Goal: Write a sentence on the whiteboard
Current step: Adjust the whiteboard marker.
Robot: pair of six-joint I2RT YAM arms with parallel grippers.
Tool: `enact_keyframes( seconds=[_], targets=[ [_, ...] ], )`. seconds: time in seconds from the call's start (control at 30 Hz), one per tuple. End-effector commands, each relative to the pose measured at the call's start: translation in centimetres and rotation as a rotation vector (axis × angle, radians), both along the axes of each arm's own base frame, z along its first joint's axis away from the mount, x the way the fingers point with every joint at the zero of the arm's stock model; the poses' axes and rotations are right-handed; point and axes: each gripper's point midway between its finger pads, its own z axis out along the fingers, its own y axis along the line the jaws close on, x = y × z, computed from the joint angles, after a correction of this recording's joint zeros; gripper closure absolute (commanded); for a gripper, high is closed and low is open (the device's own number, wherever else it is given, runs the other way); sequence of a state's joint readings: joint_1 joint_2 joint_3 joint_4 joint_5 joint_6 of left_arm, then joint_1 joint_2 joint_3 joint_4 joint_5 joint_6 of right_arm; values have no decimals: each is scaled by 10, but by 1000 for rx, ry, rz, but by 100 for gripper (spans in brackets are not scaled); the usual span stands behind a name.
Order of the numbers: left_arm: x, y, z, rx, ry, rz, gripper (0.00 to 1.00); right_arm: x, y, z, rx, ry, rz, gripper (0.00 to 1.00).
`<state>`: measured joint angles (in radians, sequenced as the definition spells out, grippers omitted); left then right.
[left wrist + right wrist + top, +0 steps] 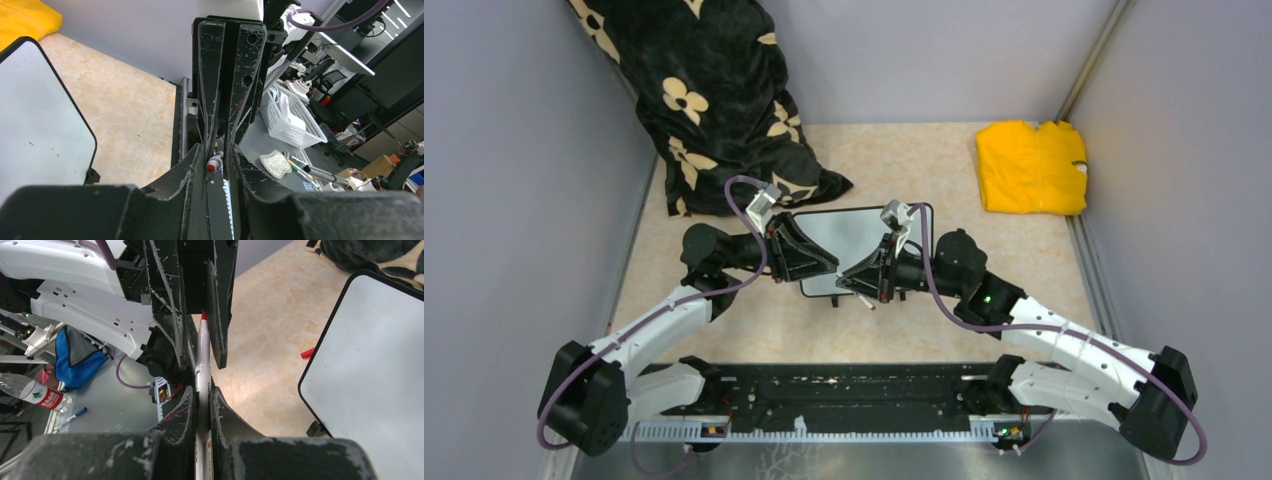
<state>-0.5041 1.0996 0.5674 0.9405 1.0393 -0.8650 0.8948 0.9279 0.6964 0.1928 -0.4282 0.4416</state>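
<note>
Starting with the biggest thing out there: the beige, marble-patterned table (754,320). A black cloth with cream flower prints (714,100) is heaped at its far left corner. A folded yellow cloth (1029,165) sits at the far right, well apart from the action.

Centre stage is the small white whiteboard with a thin black frame and rounded corners (849,232). It lies flat on the table just in front of the black cloth, and both arms reach in over its near half. Where I can see its face, it shows white with only a few faint specks.

Now the grippers, nose to nose above the board. The right gripper (202,390) is clamped on a white marker pen with a red nib (202,355). The barrel is squeezed between its scuffed black fingers and the nib points straight at the other arm. The left gripper (216,150) has its fingers flanking that nib end, one either side and very close. Whether they actually pinch the pen I cannot tell from either wrist view.

And the smallest item: a little red cap (307,353) lying on the table just beside the whiteboard's edge, apart from the marker pen.
</note>
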Motion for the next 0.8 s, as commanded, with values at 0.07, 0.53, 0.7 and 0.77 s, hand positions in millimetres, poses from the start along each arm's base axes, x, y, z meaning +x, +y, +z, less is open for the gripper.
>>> enact_keyframes(
  seconds=[0.07,0.53,0.7,0.77],
  targets=[
    [-11,0,3,-14,-51,-42,95,-1,0,40,88,-71,2,100],
    [13,9,59,-216,22,166,100,-3,-23,82,268,-38,-97,30],
    [26,16,82,-287,65,272,100,2,-33,106,383,5,-156,23],
    [30,20,88,-322,97,306,100,4,-33,113,413,25,-166,23]
  ],
)
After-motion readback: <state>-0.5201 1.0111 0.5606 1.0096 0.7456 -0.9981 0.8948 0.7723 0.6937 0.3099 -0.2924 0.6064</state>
